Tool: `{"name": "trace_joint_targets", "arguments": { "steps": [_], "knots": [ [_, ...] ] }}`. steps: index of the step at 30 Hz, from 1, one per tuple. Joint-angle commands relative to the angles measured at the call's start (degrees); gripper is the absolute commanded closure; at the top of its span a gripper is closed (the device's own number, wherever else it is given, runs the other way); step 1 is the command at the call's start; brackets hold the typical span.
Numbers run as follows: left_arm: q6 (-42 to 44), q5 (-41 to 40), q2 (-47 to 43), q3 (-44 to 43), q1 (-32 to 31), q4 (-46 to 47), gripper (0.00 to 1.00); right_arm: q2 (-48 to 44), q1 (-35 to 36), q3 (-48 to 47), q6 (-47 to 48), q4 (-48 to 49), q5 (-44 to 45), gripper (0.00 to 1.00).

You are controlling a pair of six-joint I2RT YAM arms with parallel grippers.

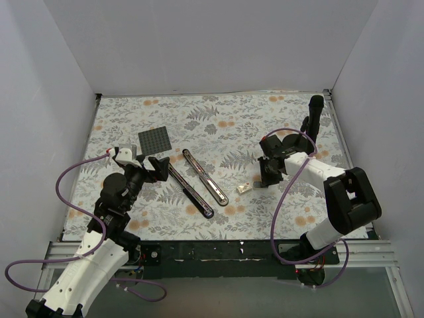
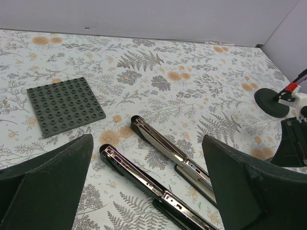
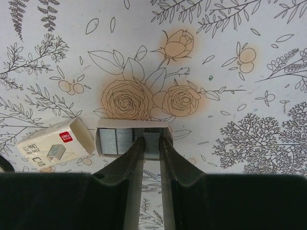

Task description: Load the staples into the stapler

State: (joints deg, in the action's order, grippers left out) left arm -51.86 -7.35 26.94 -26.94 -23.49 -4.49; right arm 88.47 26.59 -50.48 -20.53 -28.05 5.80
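Well, the right claw pinches silver-grey staples in their whitish cardboard tray; the left claw gapes empty above the splayed slim black stapler, beside a grey studded plate.

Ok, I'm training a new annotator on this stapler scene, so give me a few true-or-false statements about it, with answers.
The slim black stapler lies opened flat on the floral table. True.
The left end effector is clamped on the stapler. False: its jaws stand wide open, holding nothing.
The right end effector has fingertips either side of silver-grey staples in their whitish tray. True.
The dark grey studded square plate lies on the stapler. False: it lies apart, beside it.
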Motion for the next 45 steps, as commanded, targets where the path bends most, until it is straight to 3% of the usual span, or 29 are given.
{"name": "trace_joint_targets", "arguments": {
  "steps": [1, 8, 23, 36, 45],
  "knots": [
    [0.62, -0.2, -0.31, -1.27, -0.25, -0.43, 0.02, 0.04, 0.66, -0.76, 1.02, 0.81, 1.31, 0.75],
    [0.62, -0.2, -0.22, -1.19, -0.33, -0.43, 0.02, -1.71, 1.18, -2.52, 1.37, -1.39, 2.11, 0.83],
    [0.62, -0.38, -0.13, -1.36, -0.25, -0.61, 0.02, -5.85, 3.82, -7.17, 5.59, -3.15, 0.97, 0.86],
    [0.7, -0.91, 0.04, -1.62, -0.33, -0.87, 0.02, -2.51, 19.71, -12.19, 9.81, 7.48, 0.34, 0.85],
    [0.7, -1.26, 0.04, -1.63, -0.25, -0.96, 0.02, 0.47, 26.23, -10.52, 7.97, 16.62, 0.0, 0.85]
  ]
}}
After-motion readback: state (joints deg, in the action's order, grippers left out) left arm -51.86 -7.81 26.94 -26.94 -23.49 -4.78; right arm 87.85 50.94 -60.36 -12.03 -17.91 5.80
